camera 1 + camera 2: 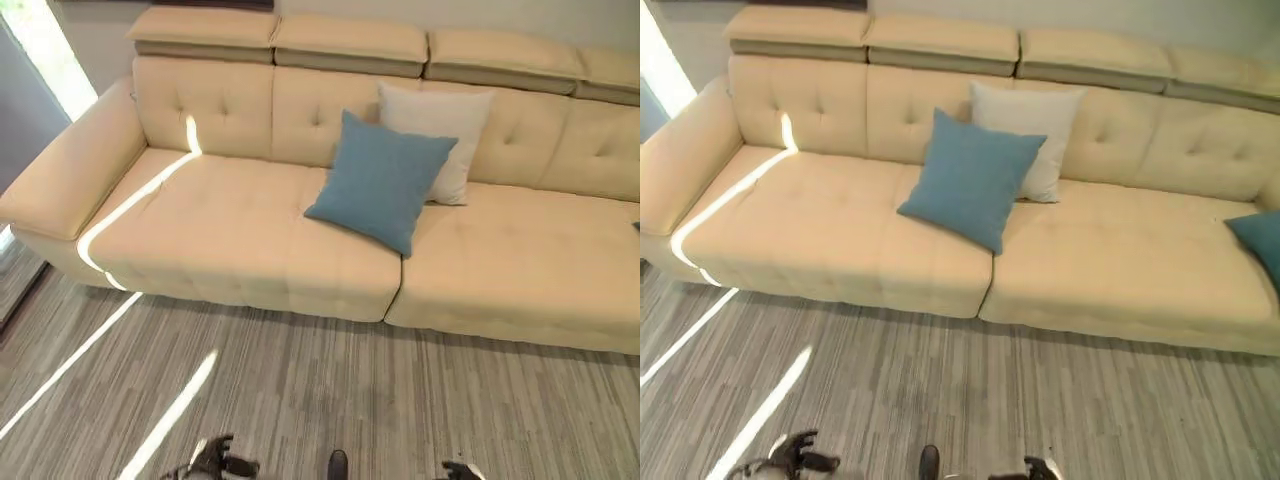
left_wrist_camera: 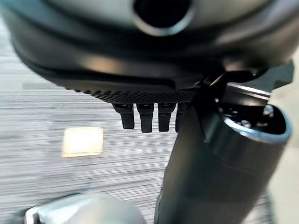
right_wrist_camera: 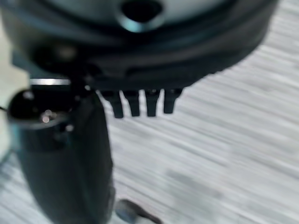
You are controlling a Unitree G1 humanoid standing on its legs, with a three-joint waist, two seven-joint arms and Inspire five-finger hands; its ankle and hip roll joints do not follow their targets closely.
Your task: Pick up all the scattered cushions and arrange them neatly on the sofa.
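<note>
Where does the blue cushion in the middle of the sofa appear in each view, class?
Left eye view: blue cushion just right of centre, leaning on the white cushion.
Right eye view: at about the centre, against the same white cushion.
Left wrist view: not in it; left hand over striped floor.
Right wrist view: not in it; right hand over floor.
Shared landmark: the seat seam below the cushion.
</note>
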